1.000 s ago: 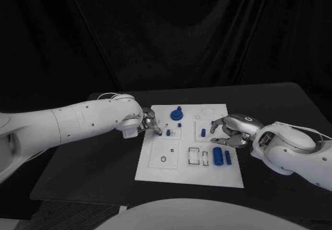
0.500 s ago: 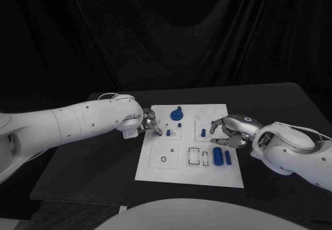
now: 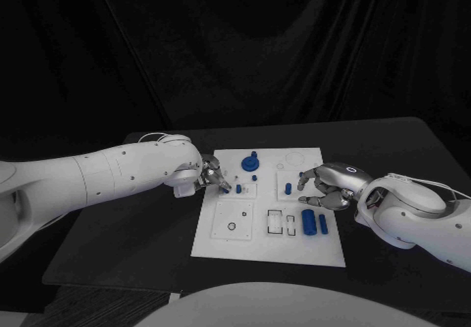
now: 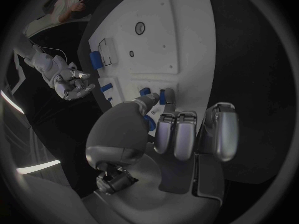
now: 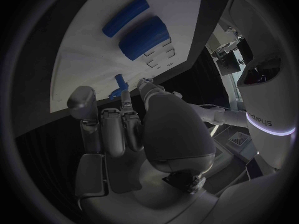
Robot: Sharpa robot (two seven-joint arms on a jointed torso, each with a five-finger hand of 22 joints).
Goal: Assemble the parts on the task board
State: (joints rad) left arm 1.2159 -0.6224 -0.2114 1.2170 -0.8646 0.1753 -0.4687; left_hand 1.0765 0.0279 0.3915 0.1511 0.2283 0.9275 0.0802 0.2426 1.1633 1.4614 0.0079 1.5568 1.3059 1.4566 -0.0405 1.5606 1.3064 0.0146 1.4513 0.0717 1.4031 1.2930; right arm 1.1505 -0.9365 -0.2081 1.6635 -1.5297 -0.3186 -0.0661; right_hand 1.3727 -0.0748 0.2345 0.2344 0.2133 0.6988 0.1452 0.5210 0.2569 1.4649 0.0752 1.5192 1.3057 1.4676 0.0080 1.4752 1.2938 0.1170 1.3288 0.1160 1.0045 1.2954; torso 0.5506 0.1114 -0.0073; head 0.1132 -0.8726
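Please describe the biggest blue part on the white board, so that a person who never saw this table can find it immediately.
Look at the white task board in the middle of the black table, then at its near right area, just in front of the right hand. Two blue cylinders lie there side by side; the wanted part is the thick blue cylinder, clearly fatter than the thin blue cylinder on its outer side.

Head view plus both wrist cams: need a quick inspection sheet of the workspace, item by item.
Surface: black table, matte.
Job's things: white rectangular task board in the middle; round blue gear-like part at its far end; two blue cylinders side by side near the right edge; small blue pegs upright mid-board.
Clutter: nothing seen.
Hands: left hand at the board's left edge, fingertips by a blue peg; right hand at the right edge beside another upright peg; grip unclear on both.
Cables: thin white cable along the right forearm.
Surroundings: black curtain behind.
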